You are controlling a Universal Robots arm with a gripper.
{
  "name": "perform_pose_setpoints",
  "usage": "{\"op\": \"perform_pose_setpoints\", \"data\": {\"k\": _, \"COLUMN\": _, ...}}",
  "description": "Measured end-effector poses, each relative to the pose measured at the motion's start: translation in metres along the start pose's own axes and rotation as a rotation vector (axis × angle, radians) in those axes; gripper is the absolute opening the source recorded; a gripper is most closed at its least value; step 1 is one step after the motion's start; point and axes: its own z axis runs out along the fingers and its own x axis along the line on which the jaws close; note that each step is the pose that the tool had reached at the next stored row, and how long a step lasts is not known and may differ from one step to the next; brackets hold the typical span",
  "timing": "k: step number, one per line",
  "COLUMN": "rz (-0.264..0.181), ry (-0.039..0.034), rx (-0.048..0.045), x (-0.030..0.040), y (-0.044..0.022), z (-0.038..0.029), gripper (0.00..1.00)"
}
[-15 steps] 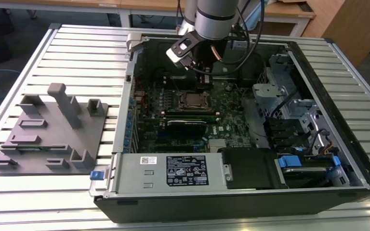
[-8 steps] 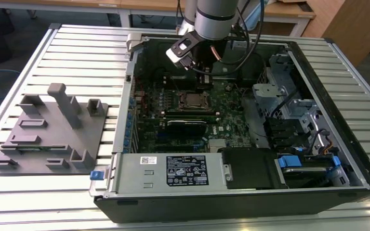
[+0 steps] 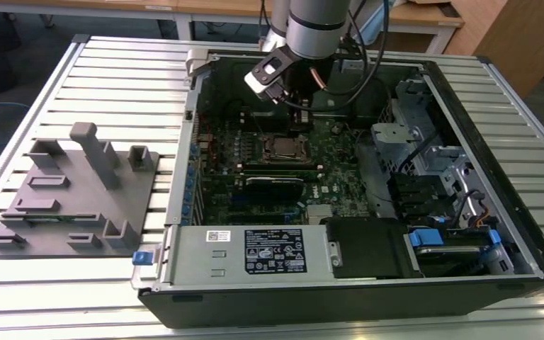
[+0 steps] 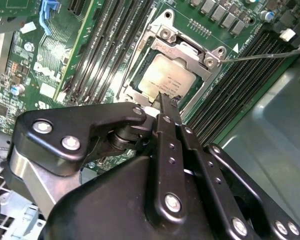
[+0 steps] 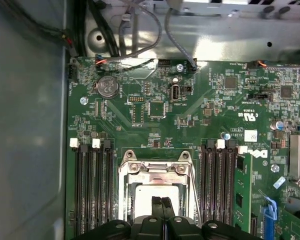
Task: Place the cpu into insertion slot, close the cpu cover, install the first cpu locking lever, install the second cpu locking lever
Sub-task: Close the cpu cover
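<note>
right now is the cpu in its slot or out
in: the cpu lies flat and level, framed all round by the cpu cover

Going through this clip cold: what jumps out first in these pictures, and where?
The open computer case on the slatted table, with the arm reaching into it, catches the eye first in the exterior view. In the second wrist view the pincer, fingers shut together, hangs close over the silvery cpu, framed by the cpu cover. A grey moulded fixture lies at the exterior view's left.
</note>
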Motion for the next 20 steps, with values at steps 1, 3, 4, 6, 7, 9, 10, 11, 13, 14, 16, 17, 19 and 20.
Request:
{"op": "perform_pose_setpoints", "data": {"k": 1, "rz": -0.012, "ry": -0.0001, "rx": -0.0003, "x": 0.0, "y": 0.0, "z": 0.0, "gripper": 0.11}}
{"op": "perform_pose_setpoints", "data": {"k": 3, "rz": -0.036, "ry": -0.0003, "rx": -0.0007, "x": 0.0, "y": 0.0, "z": 0.0001, "gripper": 0.11}}
{"op": "perform_pose_setpoints", "data": {"k": 4, "rz": -0.048, "ry": -0.0004, "rx": -0.0008, "x": 0.0, "y": 0.0, "z": 0.0001, "gripper": 0.11}}
{"op": "perform_pose_setpoints", "data": {"k": 6, "rz": -0.073, "ry": -0.0005, "rx": -0.0013, "x": 0.0, "y": 0.0, "z": 0.0001, "gripper": 0.11}}
{"op": "perform_pose_setpoints", "data": {"k": 7, "rz": -0.085, "ry": -0.0005, "rx": -0.0015, "x": 0.0, "y": 0.0, "z": 0.0001, "gripper": 0.11}}
{"op": "perform_pose_setpoints", "data": {"k": 9, "rz": -0.109, "ry": -0.0005, "rx": -0.002, "x": 0.0, "y": 0.0, "z": 0.0002, "gripper": 0.11}}
{"op": "perform_pose_setpoints", "data": {"k": 10, "rz": -0.12, "ry": -0.0005, "rx": -0.0022, "x": 0.0, "y": 0.0, "z": 0.0002, "gripper": 0.11}}
{"op": "perform_pose_setpoints", "data": {"k": 11, "rz": -0.125, "ry": -0.0006, "rx": -0.0023, "x": 0.0, "y": 0.0, "z": 0.0002, "gripper": 0.11}}
{"op": "perform_pose_setpoints", "data": {"k": 13, "rz": -0.125, "ry": -0.0006, "rx": -0.0023, "x": 0.0, "y": 0.0, "z": 0.0002, "gripper": 0.11}}
{"op": "perform_pose_setpoints", "data": {"k": 14, "rz": -0.125, "ry": -0.0006, "rx": -0.0023, "x": 0.0, "y": 0.0, "z": 0.0002, "gripper": 0.11}}
{"op": "perform_pose_setpoints", "data": {"k": 16, "rz": -0.125, "ry": -0.0006, "rx": -0.0023, "x": 0.0, "y": 0.0, "z": 0.0002, "gripper": 0.11}}
{"op": "perform_pose_setpoints", "data": {"k": 17, "rz": -0.126, "ry": -0.0006, "rx": -0.0023, "x": 0.0, "y": 0.0, "z": 0.0002, "gripper": 0.11}}
{"op": "perform_pose_setpoints", "data": {"k": 19, "rz": -0.13, "ry": -0.0006, "rx": -0.0023, "x": 0.0, "y": 0.0, "z": 0.0002, "gripper": 0.11}}
{"op": "perform_pose_setpoints", "data": {"k": 20, "rz": -0.138, "ry": -0.0008, "rx": -0.0025, "x": 0.0, "y": 0.0, "z": 0.0002, "gripper": 0.11}}
